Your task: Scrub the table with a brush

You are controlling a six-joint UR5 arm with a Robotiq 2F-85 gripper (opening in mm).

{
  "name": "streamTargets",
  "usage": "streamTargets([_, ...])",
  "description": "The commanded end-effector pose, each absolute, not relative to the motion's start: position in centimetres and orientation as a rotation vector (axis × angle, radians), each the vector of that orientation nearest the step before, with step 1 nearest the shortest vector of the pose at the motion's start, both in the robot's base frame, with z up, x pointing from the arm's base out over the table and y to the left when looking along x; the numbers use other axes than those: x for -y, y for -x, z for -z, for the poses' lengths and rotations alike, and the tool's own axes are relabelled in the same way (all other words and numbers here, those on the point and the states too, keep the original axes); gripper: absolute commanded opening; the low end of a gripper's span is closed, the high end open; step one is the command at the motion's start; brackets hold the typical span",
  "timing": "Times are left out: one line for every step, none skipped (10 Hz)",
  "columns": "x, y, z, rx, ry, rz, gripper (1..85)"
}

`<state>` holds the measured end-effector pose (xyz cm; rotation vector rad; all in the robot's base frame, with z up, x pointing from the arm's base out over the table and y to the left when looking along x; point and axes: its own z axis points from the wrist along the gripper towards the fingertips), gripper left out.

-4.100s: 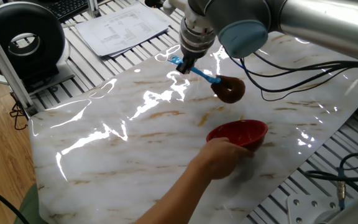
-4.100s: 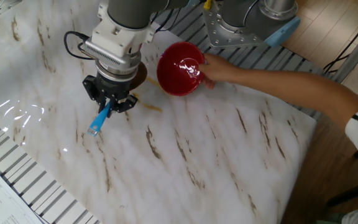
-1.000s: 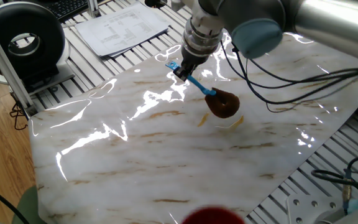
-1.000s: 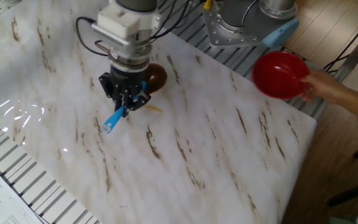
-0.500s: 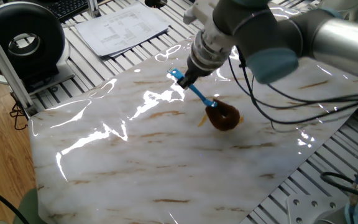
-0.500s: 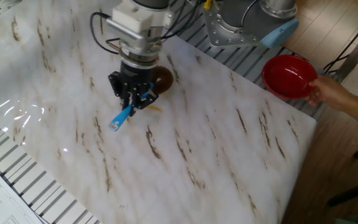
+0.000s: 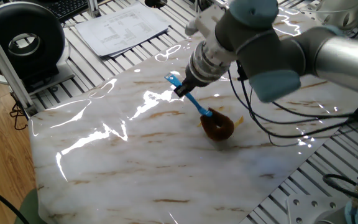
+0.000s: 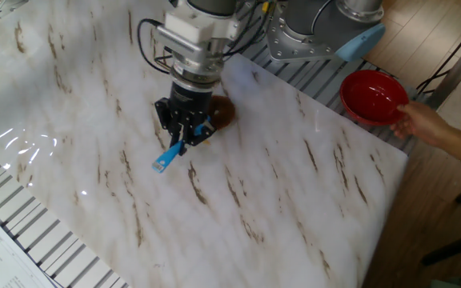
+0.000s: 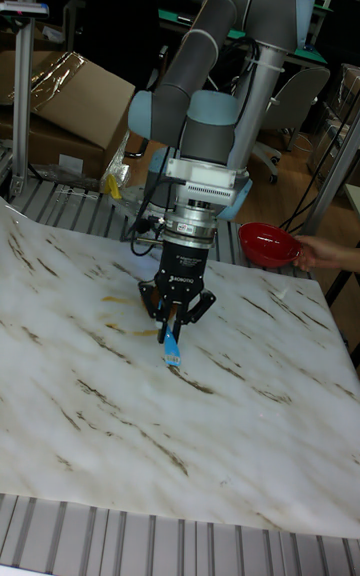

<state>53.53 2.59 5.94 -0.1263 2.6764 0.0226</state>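
Observation:
My gripper (image 7: 183, 91) (image 8: 183, 137) (image 9: 172, 322) is shut on the thin blue handle of the brush (image 7: 194, 103) and points down at the table (image 7: 129, 168). The handle slants, and its free end (image 8: 165, 161) sticks out past the fingers. The fuzzy brown head (image 7: 218, 127) (image 8: 222, 113) rests on the white marble-patterned surface (image 8: 294, 200). An orange-brown smear (image 7: 238, 120) lies just beside the head. In the tall fixed view the head is hidden behind the gripper, and only the blue handle tip (image 9: 171, 348) shows above the table (image 9: 250, 416).
A person's hand (image 8: 422, 124) holds a red bowl (image 8: 373, 96) (image 9: 268, 242) just off the table's edge by the arm's base. Papers (image 7: 123, 25) and a round black device (image 7: 23, 40) sit on the ribbed frame. Cables (image 7: 278, 134) trail from the arm.
The gripper has dragged the brush head along the table, past the orange smear. The hand has carried the red bowl off the table to its edge.

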Motion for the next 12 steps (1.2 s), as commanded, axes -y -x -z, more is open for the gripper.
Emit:
streamTargets([-3.3,-53.4,-4.7,-2.638,0.098,-0.049,1.0])
streamTargets([-3.1,-53.5,-4.5,-2.632,0.108,-0.052,1.0])
streamTargets([-2.6,-53.6,-4.1,-2.623,0.125,-0.050,1.0])
streamTargets([-2.0,-53.7,-3.7,-2.613,0.148,-0.036,1.0])
streamTargets([-1.3,-53.9,-3.4,-2.600,0.180,-0.024,1.0])
streamTargets([-0.4,-53.9,-3.5,-2.601,0.222,-0.005,1.0])
streamTargets([0.6,-53.8,-3.8,-2.606,0.254,0.004,1.0])
streamTargets([1.6,-53.8,-4.0,-2.605,0.285,0.016,1.0])
streamTargets([2.7,-53.7,-4.2,-2.599,0.317,0.032,1.0])
streamTargets([3.4,-53.6,-4.3,-2.593,0.340,0.039,1.0])
streamTargets([4.0,-53.6,-4.5,-2.589,0.352,0.045,1.0])
streamTargets([4.2,-53.6,-4.6,-2.583,0.362,0.051,1.0])
